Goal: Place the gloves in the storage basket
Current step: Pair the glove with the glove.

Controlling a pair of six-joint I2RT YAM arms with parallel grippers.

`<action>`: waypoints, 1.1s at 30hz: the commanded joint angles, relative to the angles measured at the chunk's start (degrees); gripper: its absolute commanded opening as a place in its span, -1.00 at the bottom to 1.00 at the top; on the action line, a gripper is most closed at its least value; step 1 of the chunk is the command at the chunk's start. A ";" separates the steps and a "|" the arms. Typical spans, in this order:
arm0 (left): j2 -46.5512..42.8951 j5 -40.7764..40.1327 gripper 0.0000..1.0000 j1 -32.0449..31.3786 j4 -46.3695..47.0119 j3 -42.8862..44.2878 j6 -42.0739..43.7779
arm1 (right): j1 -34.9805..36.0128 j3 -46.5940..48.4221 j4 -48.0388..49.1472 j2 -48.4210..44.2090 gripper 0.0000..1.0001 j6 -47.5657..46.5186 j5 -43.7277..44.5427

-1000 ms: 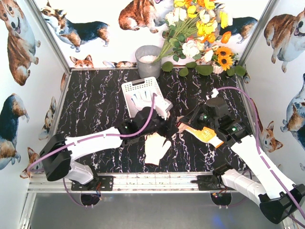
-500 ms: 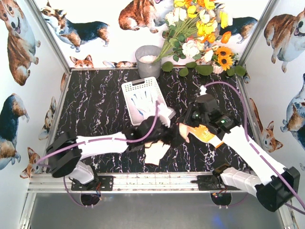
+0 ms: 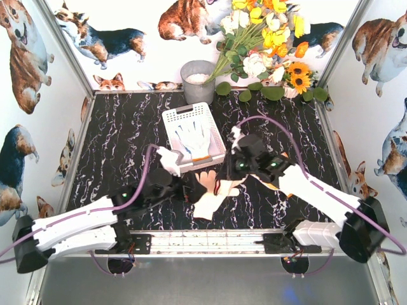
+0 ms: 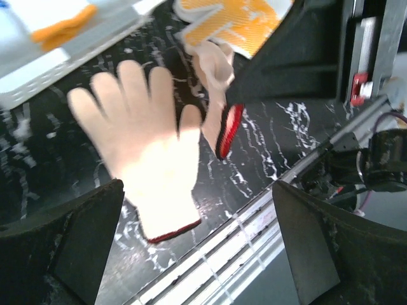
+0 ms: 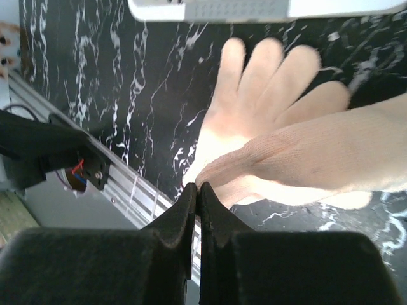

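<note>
A cream glove (image 5: 305, 159) hung pinched in the right fingers (image 5: 184, 216) at the 6 o'clock side of the storage basket (image 3: 181, 114).
The right fingers were pressed together on a fold of that glove, holding it over a second cream glove (image 4: 146, 159) with a red-trimmed cuff, which lay flat on the counter (image 3: 121, 140). The left fingers (image 4: 82, 241) stood wide apart, gripping nothing, at about 10 o'clock from the flat glove. A white glove (image 3: 193, 136) with an orange cuff lay inside the basket. A yellow-and-orange glove (image 4: 235, 19) lay at 3 o'clock from the held one.
</note>
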 commanded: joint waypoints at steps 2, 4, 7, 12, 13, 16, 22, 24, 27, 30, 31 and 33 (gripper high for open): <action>-5.37 -5.71 0.94 2.69 -16.82 3.72 -2.68 | 5.23 -0.54 7.15 4.92 -1.00 -2.28 -3.56; -6.25 -5.66 0.95 4.22 -17.38 3.51 -3.37 | 7.17 -0.50 8.35 7.09 -1.00 -1.84 -4.04; -6.37 -3.94 0.95 7.43 -16.28 2.13 -4.59 | 10.09 0.25 9.13 10.34 -1.00 -1.43 -5.00; -4.01 0.87 0.94 10.56 -9.94 -1.33 -6.51 | 12.40 -0.45 12.18 12.86 -0.58 1.60 -7.51; -3.16 1.32 0.94 10.62 -9.11 -1.60 -6.69 | 12.41 -0.90 12.79 12.53 -0.47 2.15 -7.93; -0.42 2.82 0.94 10.65 -6.84 -1.95 -6.82 | 12.32 -1.84 9.97 9.76 -0.18 2.40 -5.18; 6.87 8.76 0.87 10.72 -0.84 -2.11 -6.35 | 8.04 -4.71 -0.99 1.06 -0.04 5.35 3.97; 9.52 10.50 0.78 10.64 0.78 -1.85 -6.06 | 4.82 -7.67 -2.49 -2.01 -0.06 8.47 5.99; 13.42 12.51 0.58 10.63 2.47 -1.73 -5.74 | 1.83 -12.91 -3.21 -7.77 -0.05 11.25 10.54; 16.16 12.51 0.45 10.63 0.74 -1.40 -5.72 | 1.34 -15.86 -3.96 -10.25 -0.04 14.76 11.37; 16.68 12.60 0.42 10.63 0.40 -1.50 -5.85 | 1.33 -16.86 -3.78 -10.65 -0.04 16.76 10.88; 17.22 13.26 0.30 10.63 1.08 -2.44 -6.66 | 1.33 -19.03 -2.32 -11.14 -0.04 20.89 8.80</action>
